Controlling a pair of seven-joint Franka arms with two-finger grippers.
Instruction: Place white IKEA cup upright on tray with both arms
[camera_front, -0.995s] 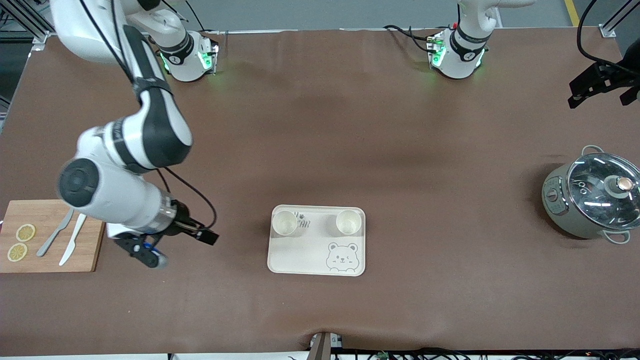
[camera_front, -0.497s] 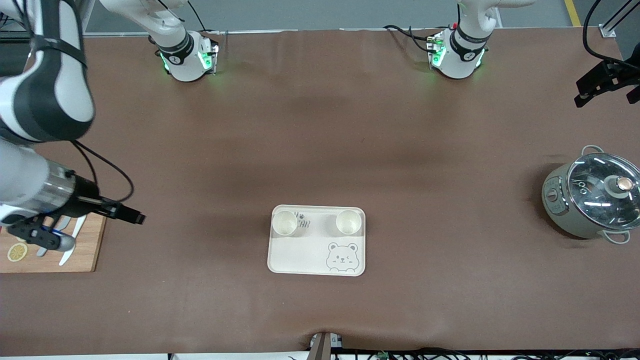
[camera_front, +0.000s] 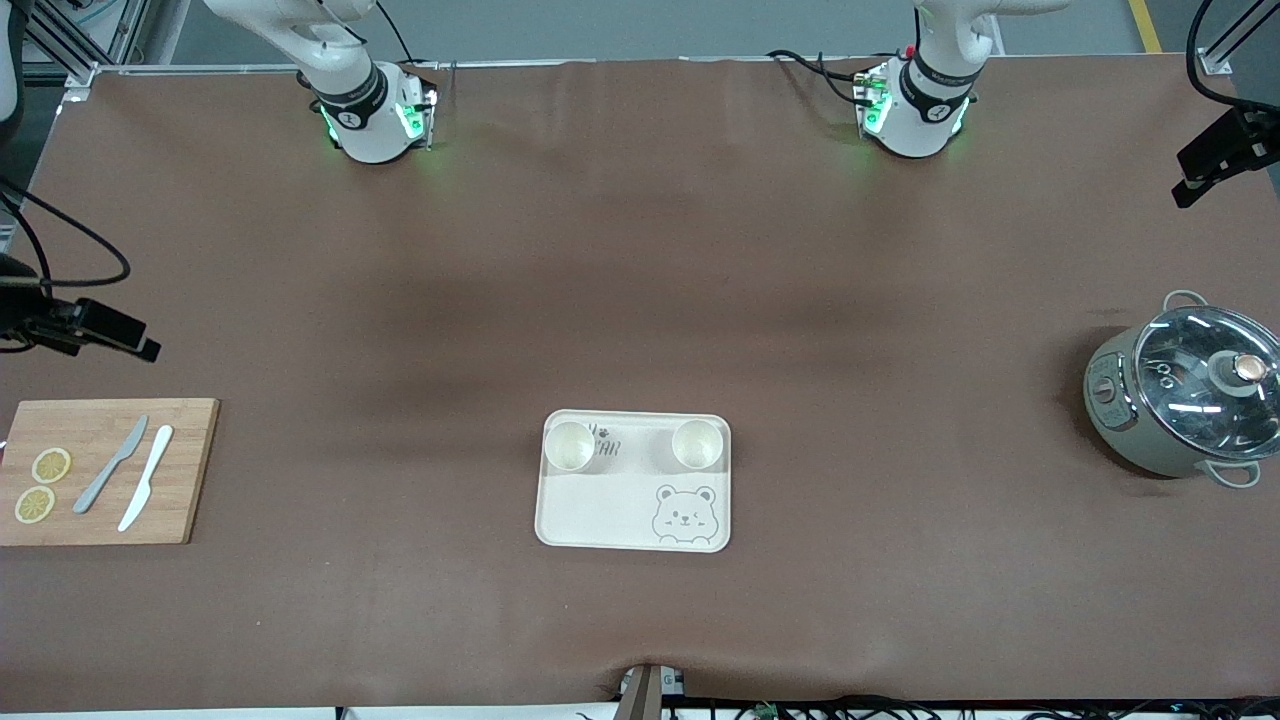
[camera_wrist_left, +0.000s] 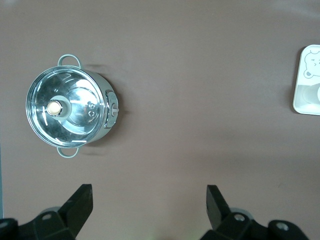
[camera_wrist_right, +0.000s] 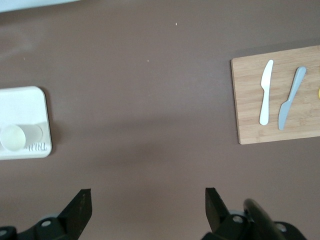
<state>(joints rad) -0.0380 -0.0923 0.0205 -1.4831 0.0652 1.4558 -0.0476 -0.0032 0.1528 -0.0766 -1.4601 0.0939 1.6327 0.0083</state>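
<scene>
Both cups (camera_front: 570, 446) (camera_front: 697, 444) sit upright on the tray (camera_front: 610, 515); left end effector (camera_wrist_left: 150, 200) and right end effector (camera_wrist_right: 148, 202) hang wide open, empty, over bare tabletop (camera_front: 640, 280)

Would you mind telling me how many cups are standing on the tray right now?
2. Both stand upright along the tray's edge farthest from the front camera: one cup at the corner toward the right arm's end, the other cup toward the left arm's end.
</scene>
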